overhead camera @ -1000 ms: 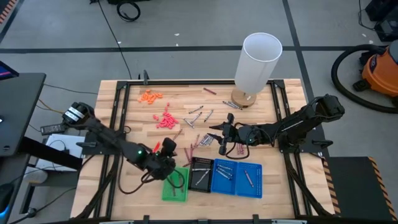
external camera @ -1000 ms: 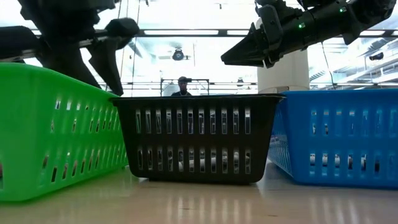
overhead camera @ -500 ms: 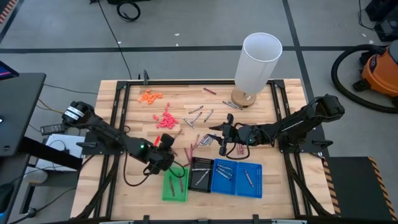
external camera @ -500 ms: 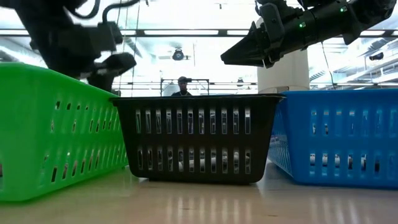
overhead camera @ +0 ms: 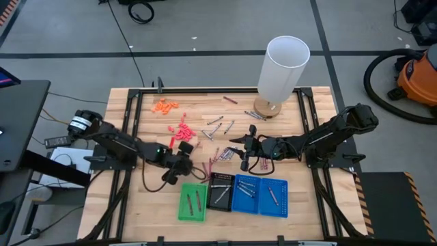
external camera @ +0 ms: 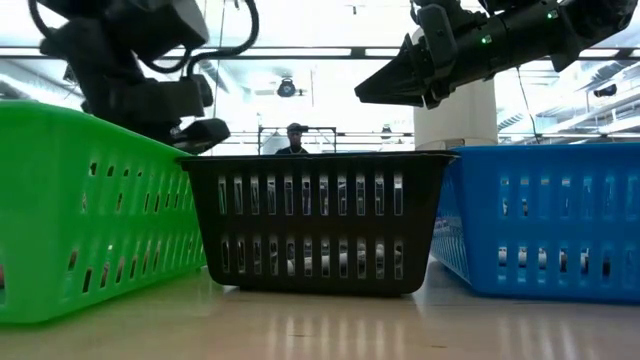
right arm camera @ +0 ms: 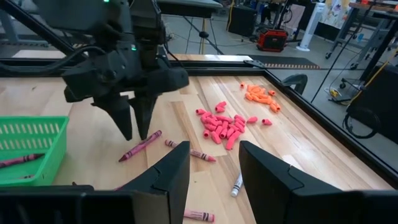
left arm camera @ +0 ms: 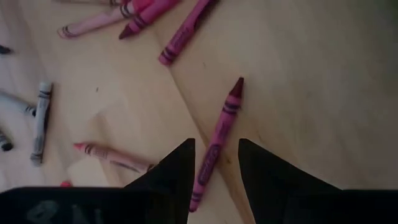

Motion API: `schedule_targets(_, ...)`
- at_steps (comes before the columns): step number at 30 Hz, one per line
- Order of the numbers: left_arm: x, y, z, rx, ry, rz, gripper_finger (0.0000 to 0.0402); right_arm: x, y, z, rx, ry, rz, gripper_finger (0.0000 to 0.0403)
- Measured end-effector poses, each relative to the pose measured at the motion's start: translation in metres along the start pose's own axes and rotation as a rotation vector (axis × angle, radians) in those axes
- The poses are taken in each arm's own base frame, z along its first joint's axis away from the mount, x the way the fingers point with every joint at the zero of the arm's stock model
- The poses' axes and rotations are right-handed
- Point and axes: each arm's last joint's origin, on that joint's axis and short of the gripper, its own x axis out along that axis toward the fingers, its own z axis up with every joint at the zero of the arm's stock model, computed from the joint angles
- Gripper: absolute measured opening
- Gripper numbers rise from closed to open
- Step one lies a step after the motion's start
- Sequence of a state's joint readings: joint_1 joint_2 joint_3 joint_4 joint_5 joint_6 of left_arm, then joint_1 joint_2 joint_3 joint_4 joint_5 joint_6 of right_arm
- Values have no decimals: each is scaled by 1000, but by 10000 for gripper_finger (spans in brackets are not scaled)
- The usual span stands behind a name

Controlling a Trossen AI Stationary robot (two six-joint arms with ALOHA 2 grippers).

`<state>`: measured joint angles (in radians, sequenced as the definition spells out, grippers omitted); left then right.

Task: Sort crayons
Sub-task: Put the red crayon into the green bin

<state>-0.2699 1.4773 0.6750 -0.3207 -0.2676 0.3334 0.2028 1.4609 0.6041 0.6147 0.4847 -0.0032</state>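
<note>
Left wrist view: your left gripper (left arm camera: 214,163) hovers with fingers slightly parted, holding nothing, over a magenta crayon (left arm camera: 217,140) lying on the table (left arm camera: 311,74), while your right gripper (overhead camera: 244,152), fingers open and empty, waits above the scattered crayons (overhead camera: 218,156).

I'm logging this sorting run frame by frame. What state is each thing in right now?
left gripper: open, empty, poised over a magenta crayon lying on the table
right gripper: open, empty, above the table
green tray: holds two crayons
black tray: holds crayons
blue trays: hold a few crayons
white cylinder: upright
</note>
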Motion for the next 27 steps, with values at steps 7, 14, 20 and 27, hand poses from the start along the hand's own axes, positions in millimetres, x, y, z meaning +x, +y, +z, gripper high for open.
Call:
schedule_targets(7,6,22,-9,-32,-35,-118,114,0,0,0,0,0,0,147)
schedule_targets(14,10,37,-17,-33,-56,-169,97,0,0,0,0,0,0,147)
schedule_targets(20,14,33,-25,1,-49,-200,93,0,0,0,1,-2,0,147)
schedule_targets(27,17,28,-31,-29,-47,-208,93,0,0,0,2,-4,0,147)
